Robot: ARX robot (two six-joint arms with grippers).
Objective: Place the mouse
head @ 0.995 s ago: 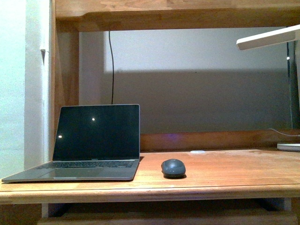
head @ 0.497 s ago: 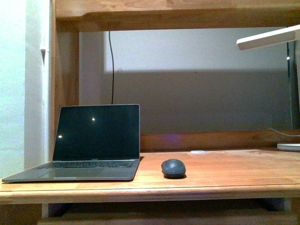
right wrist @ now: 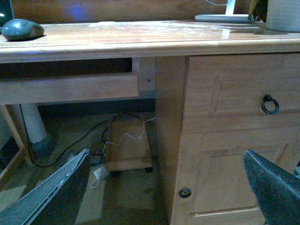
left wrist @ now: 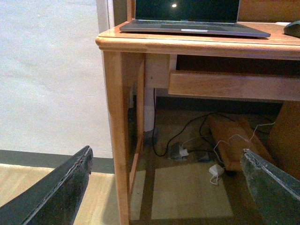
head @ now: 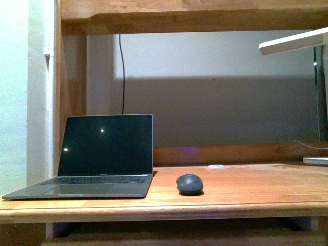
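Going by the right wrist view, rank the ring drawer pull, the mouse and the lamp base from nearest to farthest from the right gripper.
1. Ring drawer pull: on the drawer front, just above the right gripper, toward the robot's right.
2. Lamp base: on the desktop, near its back edge.
3. Mouse: on the desktop, far off toward the laptop.

The lamp base and mouse are close to call.

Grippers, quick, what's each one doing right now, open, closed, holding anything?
Left gripper: open, holding nothing, down below the desk top.
Right gripper: open, holding nothing, also below desk level.
The mouse sits on the desk, untouched.
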